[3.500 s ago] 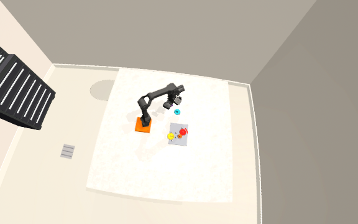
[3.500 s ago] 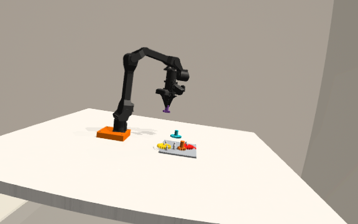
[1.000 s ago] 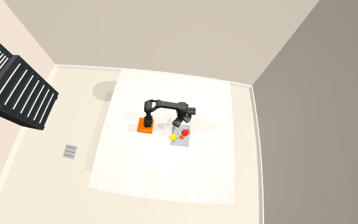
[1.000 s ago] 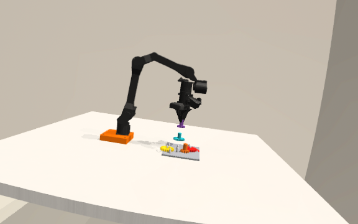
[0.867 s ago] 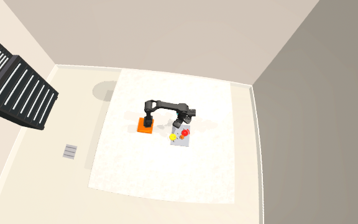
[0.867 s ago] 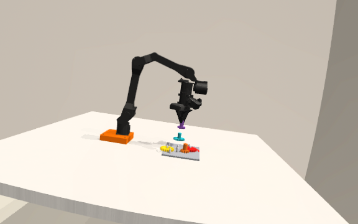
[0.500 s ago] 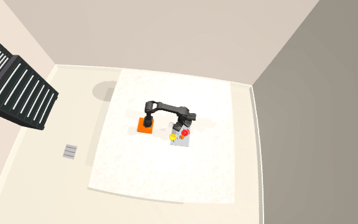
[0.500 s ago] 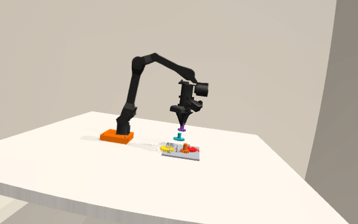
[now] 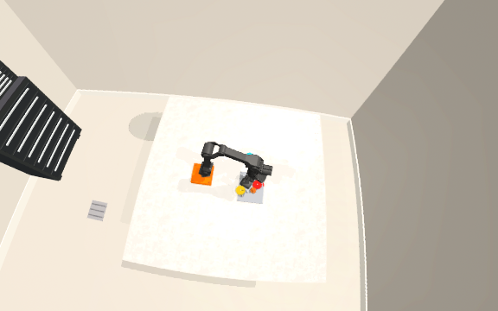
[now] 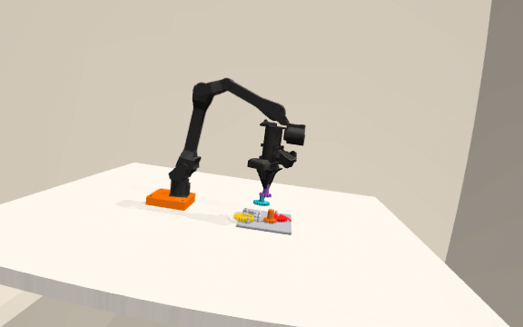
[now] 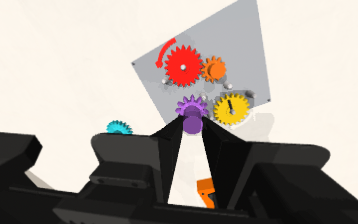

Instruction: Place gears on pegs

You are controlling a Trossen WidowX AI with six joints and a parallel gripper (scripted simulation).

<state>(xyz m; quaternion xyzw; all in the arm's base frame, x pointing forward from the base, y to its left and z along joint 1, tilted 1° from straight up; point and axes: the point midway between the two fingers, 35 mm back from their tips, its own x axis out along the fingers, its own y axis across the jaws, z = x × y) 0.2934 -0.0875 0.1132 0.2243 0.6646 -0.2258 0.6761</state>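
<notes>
The black two-fingered tool point(image 10: 266, 185) point(image 11: 192, 120) points downward and pinches the upright stem of a small purple toothed gear point(image 10: 265, 194) point(image 11: 192, 108) between its fingertips. The purple gear is in the air, its teeth below the fingertips; in the wrist view it appears over the edge of the flat grey board point(image 9: 250, 199) point(image 10: 272, 231) point(image 11: 240, 30), close to the yellow gear.

The board lies on the pale, wide table point(image 9: 214, 242) point(image 10: 198, 263) point(image 11: 45, 65). On it sits a large red toothed gear point(image 9: 257, 185) point(image 10: 281, 218) point(image 11: 183, 66) with a curved red arrow point(image 11: 163, 50) beside it. Right next to the red gear, its teeth against the red ones in the wrist view, is a small orange gear with a thick round stem point(image 9: 253, 190) point(image 10: 270, 217) point(image 11: 214, 69). A yellow toothed gear with a black stripe point(image 9: 240, 190) point(image 10: 244, 217) point(image 11: 232, 109) sits near one edge of the board, apart from the orange gear. Short grey metal pegs stand bare between and around these gears.

A cyan toothed gear with an upright stem point(image 9: 249, 154) point(image 10: 261, 202) point(image 11: 119, 127) stands on the table, off the board. The black jointed arm point(image 9: 236, 154) point(image 10: 254, 99) rises from an orange square base point(image 9: 195, 180) point(image 10: 154, 201) point(image 11: 204, 185).
</notes>
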